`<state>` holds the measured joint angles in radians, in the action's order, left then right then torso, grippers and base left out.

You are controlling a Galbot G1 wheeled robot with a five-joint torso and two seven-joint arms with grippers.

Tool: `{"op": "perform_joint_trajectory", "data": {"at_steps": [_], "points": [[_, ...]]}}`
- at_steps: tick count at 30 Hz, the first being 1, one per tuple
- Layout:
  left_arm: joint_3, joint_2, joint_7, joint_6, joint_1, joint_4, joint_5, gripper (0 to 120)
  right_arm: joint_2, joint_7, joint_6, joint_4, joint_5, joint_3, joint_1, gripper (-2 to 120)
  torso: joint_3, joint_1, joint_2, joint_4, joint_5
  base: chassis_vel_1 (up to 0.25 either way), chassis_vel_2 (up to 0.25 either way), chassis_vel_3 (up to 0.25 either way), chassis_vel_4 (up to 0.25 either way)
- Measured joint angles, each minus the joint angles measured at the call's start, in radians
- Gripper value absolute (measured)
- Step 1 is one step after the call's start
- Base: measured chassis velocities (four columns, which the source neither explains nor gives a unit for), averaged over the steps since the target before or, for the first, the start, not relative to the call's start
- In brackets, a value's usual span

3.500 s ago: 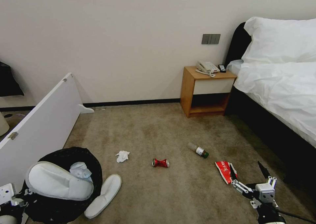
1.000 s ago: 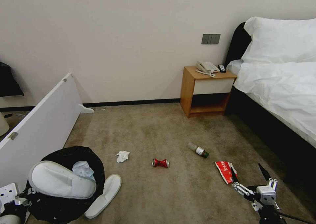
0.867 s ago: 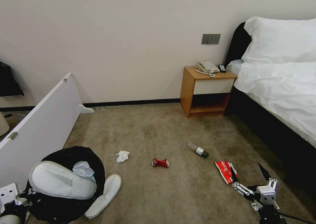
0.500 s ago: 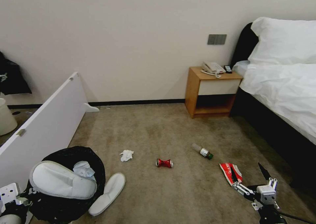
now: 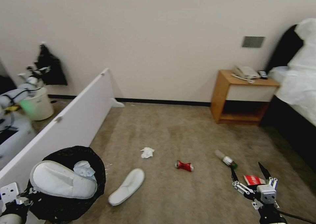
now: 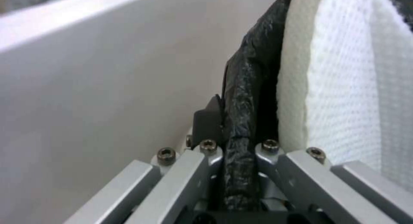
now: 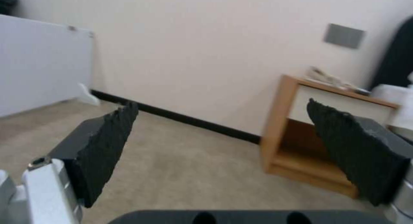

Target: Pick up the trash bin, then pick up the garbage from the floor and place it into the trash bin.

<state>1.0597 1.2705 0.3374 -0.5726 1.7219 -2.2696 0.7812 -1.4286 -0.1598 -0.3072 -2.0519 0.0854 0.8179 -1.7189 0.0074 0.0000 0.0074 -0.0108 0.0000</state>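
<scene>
One slipper (image 5: 62,184) is lodged in the trash bin (image 5: 95,169), whose bag rim is clamped by the left hand (image 6: 238,159); the right hand (image 5: 252,176) is spread over open carpet (image 5: 171,131).

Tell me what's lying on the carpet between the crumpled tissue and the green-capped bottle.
In the head view, the crushed red can lies between the tissue and the bottle; the rest of that stretch is bare carpet.

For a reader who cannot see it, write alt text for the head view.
The left gripper holds the black-lined trash bin, a white slipper inside. On the carpet lie another slipper, a tissue, a crushed red can and a bottle; the open right gripper hovers above a red packet.
</scene>
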Motion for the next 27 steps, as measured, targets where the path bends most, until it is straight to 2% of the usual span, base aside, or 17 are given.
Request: {"op": "perform_joint_trajectory", "data": {"at_steps": [14,27], "points": [[-0.002,-0.004,-0.005,0.004,0.001,0.0,0.002,3,-0.001,0.005,0.01,-0.002,0.001,-0.004,-0.003,100,0.0,0.0,0.0,0.0,-0.0003,0.095,0.101,0.111,0.107],[-0.017,0.001,0.0,0.0,-0.003,-0.005,-0.007,3,-0.003,-0.021,0.004,0.017,0.006,-0.003,-0.004,100,0.0,0.0,0.0,0.0,0.0001,0.0,0.0,0.0,0.0]]}}
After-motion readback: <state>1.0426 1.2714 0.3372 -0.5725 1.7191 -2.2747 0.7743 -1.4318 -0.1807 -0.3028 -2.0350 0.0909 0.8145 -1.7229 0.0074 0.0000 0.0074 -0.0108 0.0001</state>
